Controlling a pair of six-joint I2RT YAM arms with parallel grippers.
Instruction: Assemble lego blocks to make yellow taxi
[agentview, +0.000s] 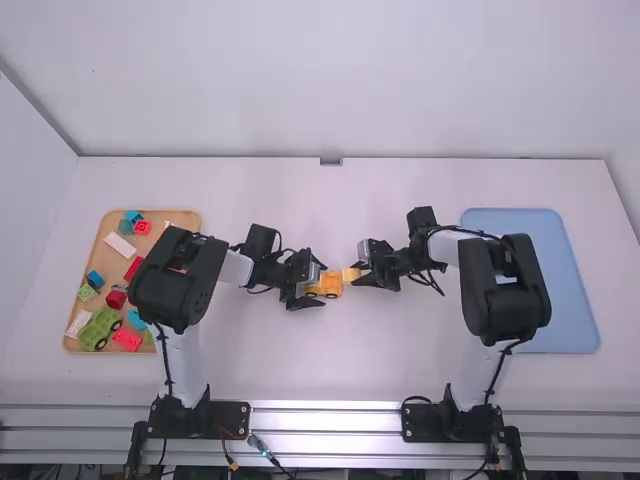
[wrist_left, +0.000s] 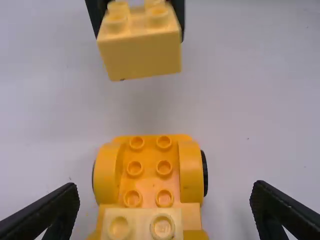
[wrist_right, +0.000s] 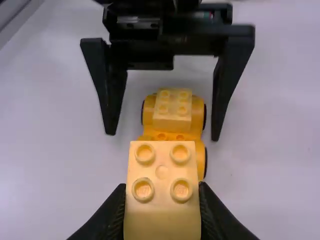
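Observation:
At the middle of the table my left gripper (agentview: 312, 281) stands open around the orange wheeled base (agentview: 331, 285), touching neither side in the right wrist view. In the left wrist view its fingers (wrist_left: 45, 215) are wide apart beside the base (wrist_left: 150, 175), and a pale yellow block (wrist_left: 142, 224) sits on the near end. My right gripper (agentview: 366, 268), just to the right, is shut on a light yellow block (agentview: 351, 274); the right wrist view has this gripper (wrist_right: 162, 205) holding the block (wrist_right: 162, 170) studs up. The held block is apart from the base (wrist_right: 171, 136).
A wooden tray (agentview: 185, 217) at the left holds several coloured blocks and a green wheeled piece (agentview: 96, 328). A blue tray (agentview: 570, 290) lies at the right, partly behind the right arm.

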